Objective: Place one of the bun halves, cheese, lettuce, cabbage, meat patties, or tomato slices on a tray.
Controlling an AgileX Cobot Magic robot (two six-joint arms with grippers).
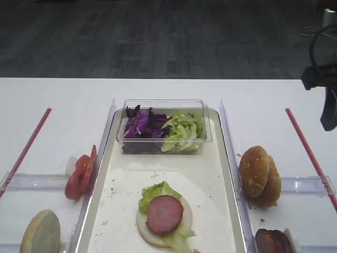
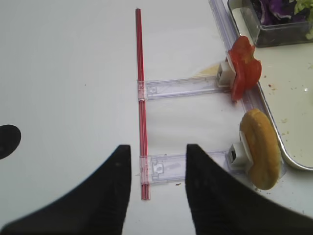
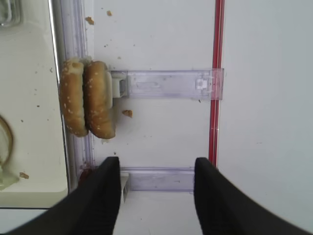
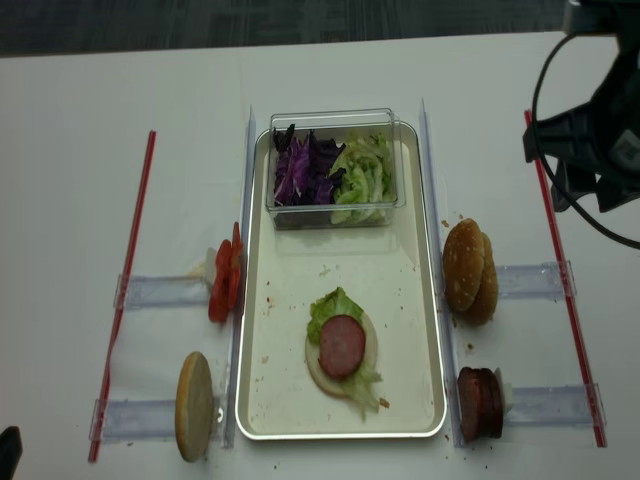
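The tray [image 4: 255, 300] lies lengthwise down the middle of the white tabletop [image 4: 80, 150], its long axis running from the far edge toward the near edge in the overhead view. At its far end sits a clear plastic tub [image 4: 335, 118] holding purple cabbage [image 4: 305, 170] on the left side and light-green lettuce [image 4: 365, 180] on the right. Near the tray's other end a pale flat bun half [image 4: 312, 368] lies face up, with a lettuce leaf [image 4: 325, 305] and a round meat patty [image 4: 342, 346] resting on top.

To the right of the tray, two sesame bun halves [image 4: 470, 270] stand on edge against the end of a clear plastic holder [image 4: 530, 280], pressed together. Nearer the front, meat patties [image 4: 478, 404] stand on edge just beside the tray's rim. To the left, tomato slices [image 4: 225, 282] stand upright against the tray's side rail, and a single bun half [image 4: 194, 405] stands on edge nearer the front. Red strips [image 4: 135, 250] run parallel to the tray on both sides.

The right gripper [image 3: 156, 196] hangs above the tabletop right of the tray, jaws spread and holding nothing, with the standing sesame buns ahead of it. The left gripper [image 2: 159, 188] is likewise spread and empty, short of the near end of the red strip on the left side.
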